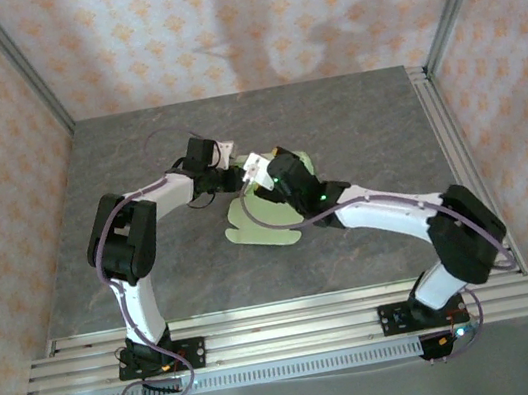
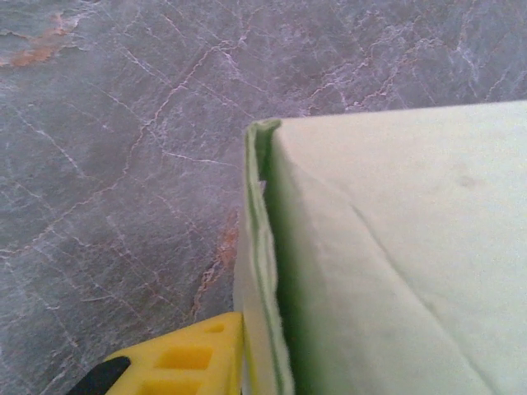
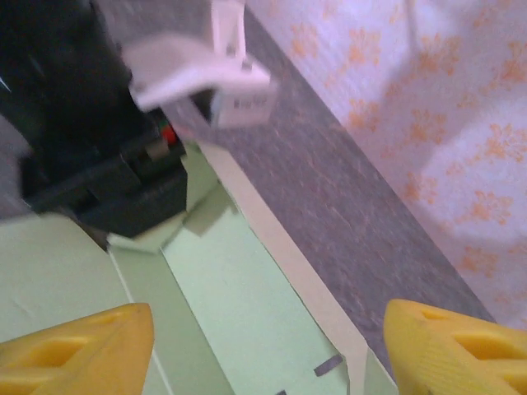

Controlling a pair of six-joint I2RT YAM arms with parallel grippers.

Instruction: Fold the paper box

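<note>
The paper box point(image 1: 266, 222) is a pale yellow-green die-cut sheet lying partly folded at mid-table, with rounded flaps toward the front. In the left wrist view a doubled wall edge of the paper box point(image 2: 262, 247) stands upright, and one yellow finger point(image 2: 185, 362) presses against its outer face. The other finger is hidden behind the card. My left gripper point(image 1: 229, 170) is closing on that wall. My right gripper point(image 1: 262, 175) is well above the sheet, open, its yellow fingers point(image 3: 74, 346) wide apart over the box's inner panel point(image 3: 247, 296) and a slot cut point(image 3: 328, 364).
Grey marbled tabletop point(image 1: 152, 257) surrounds the sheet. The left arm's black wrist body point(image 3: 90, 140) and white camera mount point(image 3: 206, 74) sit close in front of my right gripper. Patterned walls point(image 1: 244, 18) enclose the table, and an aluminium rail point(image 1: 286, 331) runs along the near edge.
</note>
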